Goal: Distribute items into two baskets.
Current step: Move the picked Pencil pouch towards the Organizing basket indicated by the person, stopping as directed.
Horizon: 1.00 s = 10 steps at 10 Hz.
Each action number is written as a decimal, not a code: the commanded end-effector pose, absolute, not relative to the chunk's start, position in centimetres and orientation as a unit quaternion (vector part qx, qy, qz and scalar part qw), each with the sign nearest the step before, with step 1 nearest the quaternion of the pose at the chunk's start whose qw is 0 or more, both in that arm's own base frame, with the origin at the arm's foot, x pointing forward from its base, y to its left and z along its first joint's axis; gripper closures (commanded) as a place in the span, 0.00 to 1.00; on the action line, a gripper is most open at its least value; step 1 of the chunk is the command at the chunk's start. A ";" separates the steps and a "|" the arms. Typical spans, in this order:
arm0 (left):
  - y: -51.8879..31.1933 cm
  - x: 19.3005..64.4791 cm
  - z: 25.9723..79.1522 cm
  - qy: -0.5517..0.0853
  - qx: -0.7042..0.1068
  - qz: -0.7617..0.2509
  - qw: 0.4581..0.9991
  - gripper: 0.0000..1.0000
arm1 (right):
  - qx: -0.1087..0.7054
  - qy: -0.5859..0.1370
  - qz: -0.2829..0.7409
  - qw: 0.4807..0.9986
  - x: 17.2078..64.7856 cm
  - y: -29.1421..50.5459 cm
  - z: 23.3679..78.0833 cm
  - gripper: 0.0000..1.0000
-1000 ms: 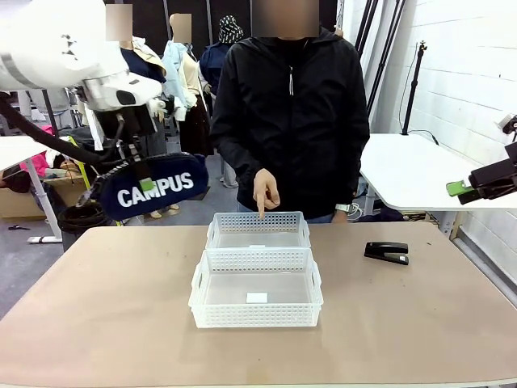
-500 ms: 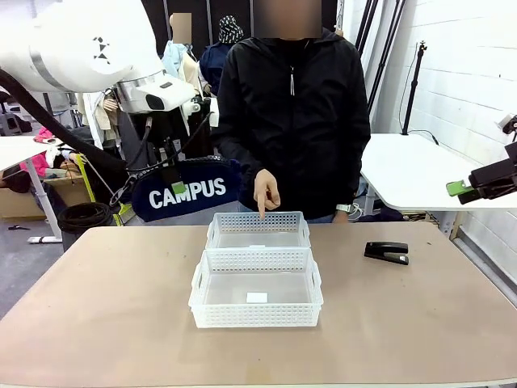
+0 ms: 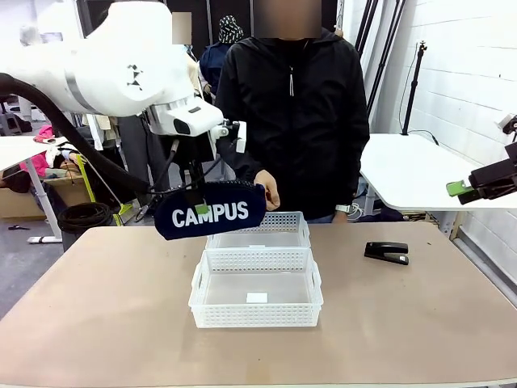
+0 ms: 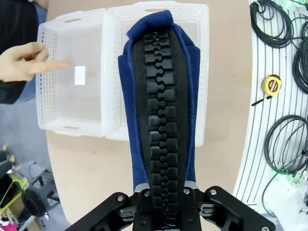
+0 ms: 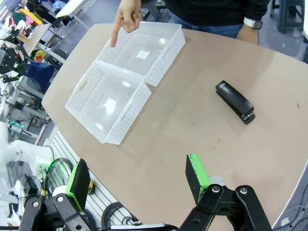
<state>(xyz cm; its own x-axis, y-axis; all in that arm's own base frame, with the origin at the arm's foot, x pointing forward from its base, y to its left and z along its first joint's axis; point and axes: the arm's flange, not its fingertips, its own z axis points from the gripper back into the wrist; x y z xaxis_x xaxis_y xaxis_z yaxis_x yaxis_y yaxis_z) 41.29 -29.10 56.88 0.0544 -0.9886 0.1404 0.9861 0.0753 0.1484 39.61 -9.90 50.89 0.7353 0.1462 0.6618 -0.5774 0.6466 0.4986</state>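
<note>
Navy pouch (image 3: 230,212) in left tool (image 3: 200,208), long axis left-right; zip upward.

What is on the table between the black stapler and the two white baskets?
Nothing; the tabletop between stapler and baskets is bare, seen in the front and right wrist views.

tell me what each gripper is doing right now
Left gripper: shut on the CAMPUS pouch.
Right gripper: open, holding nothing.
Person's hand: empty, pointing at the far basket.
</note>
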 end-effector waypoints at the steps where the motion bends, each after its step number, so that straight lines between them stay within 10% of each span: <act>1: -29.5 40.8 56.5 -0.109 0.007 -0.697 0.709 1.00 | 0.365 -0.296 0.211 0.857 39.6 -9.9 50.8 0.00; 10: -30.1 39.5 53.7 -0.086 0.019 -0.715 0.694 1.00 | 0.365 -0.296 0.211 0.857 39.6 -9.9 50.8 0.00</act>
